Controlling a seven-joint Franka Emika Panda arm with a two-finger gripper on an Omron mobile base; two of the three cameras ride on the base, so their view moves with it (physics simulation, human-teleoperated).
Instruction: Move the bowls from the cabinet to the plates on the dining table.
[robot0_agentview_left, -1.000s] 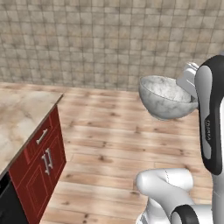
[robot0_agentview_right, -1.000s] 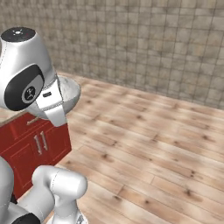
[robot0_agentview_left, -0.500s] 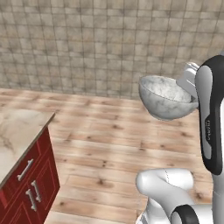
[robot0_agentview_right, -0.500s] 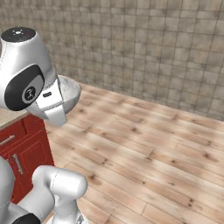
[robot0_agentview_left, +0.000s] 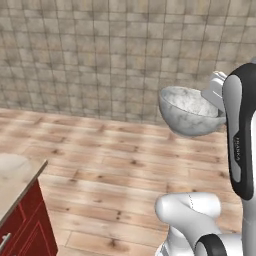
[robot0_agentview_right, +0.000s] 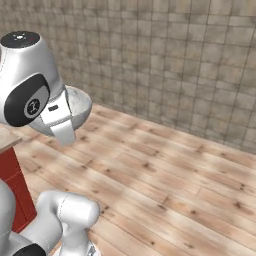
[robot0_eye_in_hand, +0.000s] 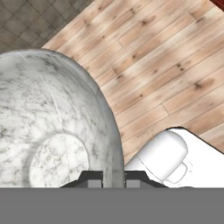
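My gripper (robot0_eye_in_hand: 107, 177) is clamped shut on the rim of the marbled bowl (robot0_agentview_left: 189, 111), one finger inside the wall and one outside, and the bowl hangs upright off it, high in the air in front of my arm. In the hand view the bowl's hollow lies just ahead of my fingertips (robot0_eye_in_hand: 93, 178), with bare wooden floor (robot0_eye_in_hand: 166, 65) far beneath. What has changed over the last second is the room, not the grip: my base is turning, so the whole scene has slid across both base views. The marble counter (robot0_agentview_left: 15, 181) with its red fronts (robot0_agentview_left: 27, 230), which stood well into the left base view a second ago, has shrunk to a corner low and to my left, and the bowl sits at my gripper just as it did. I take this to mean I am mid-carry, swinging away from the kitchen units toward the table. The tiled wall (robot0_agentview_right: 165, 55) and open floor lie ahead, so more driving is probably needed before I can set the bowl down on a plate.
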